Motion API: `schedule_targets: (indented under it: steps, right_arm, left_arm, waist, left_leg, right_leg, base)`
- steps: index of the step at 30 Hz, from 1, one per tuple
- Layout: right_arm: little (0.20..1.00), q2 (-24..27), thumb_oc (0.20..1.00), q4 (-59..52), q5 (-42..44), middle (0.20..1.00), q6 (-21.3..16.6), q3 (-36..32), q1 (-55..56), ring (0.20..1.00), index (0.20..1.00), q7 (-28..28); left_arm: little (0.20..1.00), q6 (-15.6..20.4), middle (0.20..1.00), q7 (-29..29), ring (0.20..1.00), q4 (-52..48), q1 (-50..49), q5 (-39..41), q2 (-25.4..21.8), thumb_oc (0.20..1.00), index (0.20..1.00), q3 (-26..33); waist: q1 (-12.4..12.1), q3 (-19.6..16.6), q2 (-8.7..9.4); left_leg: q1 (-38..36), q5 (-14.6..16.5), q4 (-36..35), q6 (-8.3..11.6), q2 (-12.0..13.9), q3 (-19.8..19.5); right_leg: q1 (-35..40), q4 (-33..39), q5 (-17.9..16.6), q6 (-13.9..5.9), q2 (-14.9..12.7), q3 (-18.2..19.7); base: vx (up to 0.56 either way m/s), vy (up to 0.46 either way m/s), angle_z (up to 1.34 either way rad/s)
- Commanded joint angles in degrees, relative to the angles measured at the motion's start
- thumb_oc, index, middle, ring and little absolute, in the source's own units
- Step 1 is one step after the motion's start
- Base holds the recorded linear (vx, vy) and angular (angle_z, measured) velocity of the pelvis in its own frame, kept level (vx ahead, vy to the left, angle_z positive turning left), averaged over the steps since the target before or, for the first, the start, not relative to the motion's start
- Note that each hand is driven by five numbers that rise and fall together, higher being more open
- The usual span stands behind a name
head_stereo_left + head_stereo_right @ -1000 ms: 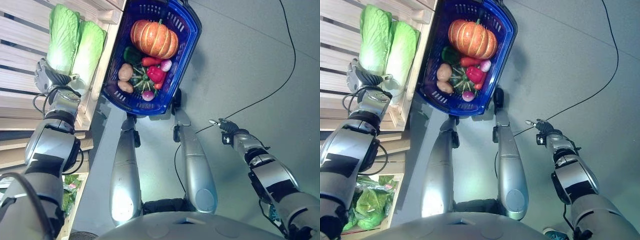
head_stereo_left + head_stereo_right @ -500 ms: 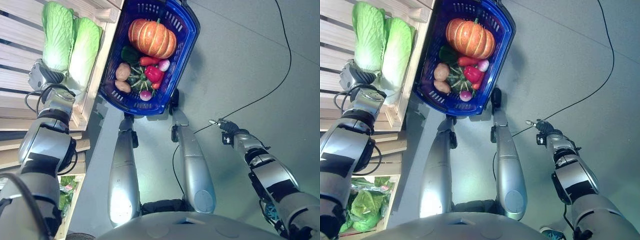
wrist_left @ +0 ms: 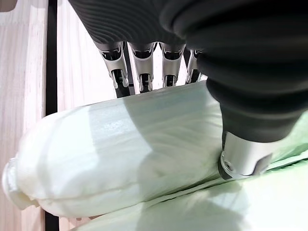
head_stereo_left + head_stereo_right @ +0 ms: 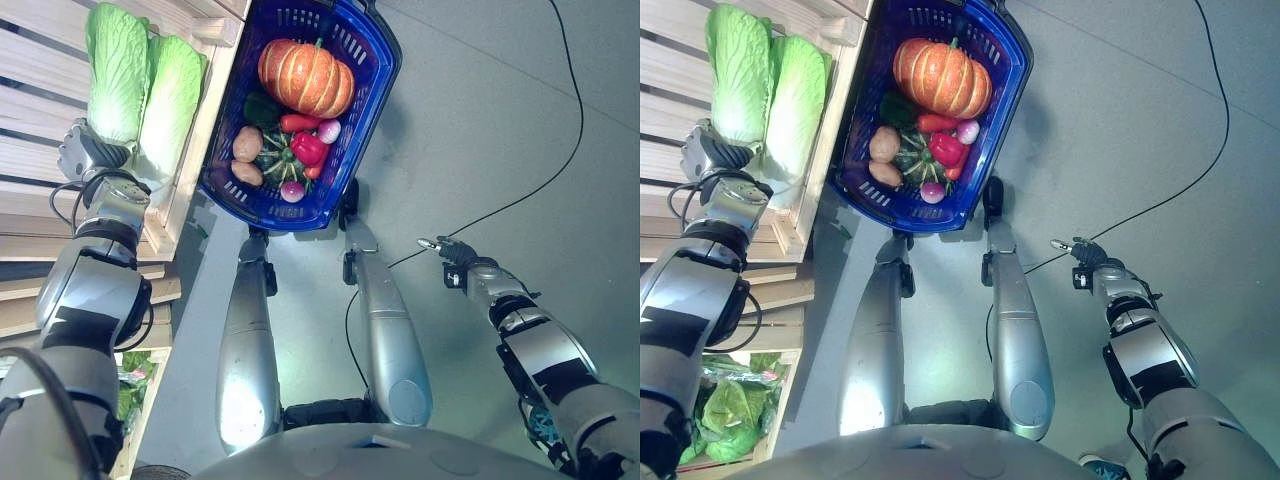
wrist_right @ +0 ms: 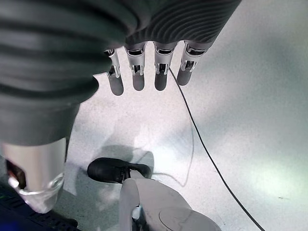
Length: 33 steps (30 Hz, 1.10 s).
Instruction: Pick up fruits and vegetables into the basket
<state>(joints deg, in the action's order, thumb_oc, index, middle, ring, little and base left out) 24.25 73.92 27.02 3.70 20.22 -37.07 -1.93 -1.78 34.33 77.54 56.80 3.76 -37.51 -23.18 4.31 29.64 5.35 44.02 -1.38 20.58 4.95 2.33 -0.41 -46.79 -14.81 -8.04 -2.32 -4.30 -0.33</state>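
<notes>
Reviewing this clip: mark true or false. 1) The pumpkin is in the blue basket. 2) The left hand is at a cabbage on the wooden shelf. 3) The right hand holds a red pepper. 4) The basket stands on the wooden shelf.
1) True: the pumpkin lies in the blue basket.
2) True: the left hand is on the end of a cabbage on the wooden shelf, fingers and thumb around it in the left wrist view.
3) False: the right hand is open over the floor; the red pepper is in the basket.
4) False: it is beside the shelf.

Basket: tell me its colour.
The basket is blue, with a slotted plastic wall; it shows best in the left eye view.
</notes>
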Motion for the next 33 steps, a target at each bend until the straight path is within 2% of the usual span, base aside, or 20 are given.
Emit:
schedule_targets:
  steps: [1, 3, 9, 14, 18, 22, 27, 33]
  right_arm:
    - [1.0, 2.1, 1.0, -0.5, 1.8, 1.0, -0.3, 0.7, 3.3, 1.0, 1.0, 0.1]
    - [1.0, 2.0, 1.0, -0.6, 2.5, 1.0, -0.7, 0.3, 3.6, 1.0, 1.0, 0.3]
    - [1.0, 1.8, 1.0, -1.5, 4.7, 1.0, -2.9, -1.2, 4.1, 1.0, 1.0, 1.2]
    - [1.0, 1.9, 1.0, -3.6, 8.0, 1.0, -6.4, -3.2, 4.5, 1.0, 1.0, 2.8]
    - [1.0, 2.3, 1.0, -6.9, 11.1, 1.0, -9.8, -4.5, 3.7, 1.0, 1.0, 3.7]
    - [1.0, 2.6, 1.0, -14.8, 14.0, 1.0, -12.5, -5.7, 3.9, 1.0, 1.0, 6.3]
    - [1.0, 2.4, 1.0, -26.3, 14.3, 1.0, -16.7, -6.8, 5.2, 1.0, 1.0, 9.4]
    - [1.0, 2.6, 1.0, -35.1, 14.1, 1.0, -20.6, -7.2, 5.8, 1.0, 1.0, 12.0]
  left_arm:
    - [0.2, 4.9, 0.2, -1.0, 0.2, 0.0, -5.0, 7.2, 2.9, 0.2, 0.2, 4.7]
    - [0.2, 8.7, 0.2, 0.6, 0.2, -1.7, -5.6, 9.7, 2.8, 0.2, 0.2, 6.4]
    - [0.2, 16.8, 0.2, 5.1, 0.2, -7.0, -8.0, 13.0, 2.8, 0.2, 0.2, 11.4]
    - [0.2, 23.6, 0.2, 9.4, 0.2, -14.5, -11.0, 10.6, 4.1, 0.2, 0.2, 14.0]
    - [0.2, 27.4, 0.2, 12.0, 0.2, -21.0, -12.3, 6.7, 4.8, 0.2, 0.2, 13.8]
    - [0.2, 27.7, 0.2, 13.7, 0.2, -29.0, -14.3, -2.0, 4.8, 0.2, 0.2, 11.0]
    - [0.2, 27.5, 0.2, 12.4, 0.2, -35.9, -14.7, -9.8, 3.9, 0.2, 0.2, 7.3]
    - [0.2, 26.9, 0.2, 11.4, 0.2, -40.3, -12.8, -16.6, 1.7, 0.2, 0.2, 3.3]
  waist:
    - [-0.2, 0.2, -2.67]
    - [-0.4, 0.2, -2.81]
    - [-1.2, 0.2, -2.93]
    - [-2.1, 0.2, -2.98]
    - [-2.6, 0.2, -3.09]
    - [-2.9, 0.2, -3.09]
    - [-2.6, 0.2, -3.05]
    - [-1.8, 0.2, -3.53]
  left_leg:
    - [-1.2, -1.2, -3.7, -0.84, -2.4, -0.1]
    - [-1.8, -1.1, -3.8, -0.82, -2.5, -0.3]
    - [-2.4, -1.3, -4.1, -0.74, -2.7, -0.7]
    - [-3.8, -0.6, -4.5, -0.85, -3.0, -1.1]
    - [-4.3, -1.0, -5.4, -0.9, -3.1, -1.3]
    - [-4.8, -0.6, -5.4, -0.86, -3.2, -1.2]
    - [-5.0, -0.6, -5.9, -0.83, -3.0, -0.5]
    - [-4.9, -0.9, -6.2, -0.84, -2.9, -0.1]
  right_leg:
    - [3.5, -4.9, 8.7, -0.19, 3.4, -2.6]
    - [4.2, -4.7, 8.8, -0.18, 3.3, -2.7]
    - [5.2, -4.1, 8.6, -0.18, 3.0, -3.0]
    - [6.6, -4.2, 9.3, -0.17, 3.1, -3.3]
    - [7.0, -3.7, 8.8, -0.22, 3.1, -3.5]
    - [7.6, -3.6, 8.9, -0.34, 3.0, -3.8]
    - [7.8, -3.4, 8.6, -0.5, 3.2, -3.8]
    - [7.5, -3.4, 8.3, -0.71, 3.2, -3.8]
  base:
    - [0.0, -0.041, 0.01]
    - [0.0, -0.047, 0.01]
    - [0.0, -0.054, 0.02]
    - [0.01, -0.072, 0.03]
    - [-0.01, -0.055, 0.04]
    - [-0.01, -0.041, 0.01]
    - [-0.01, -0.005, 0.0]
    - [0.0, 0.0, 0.0]
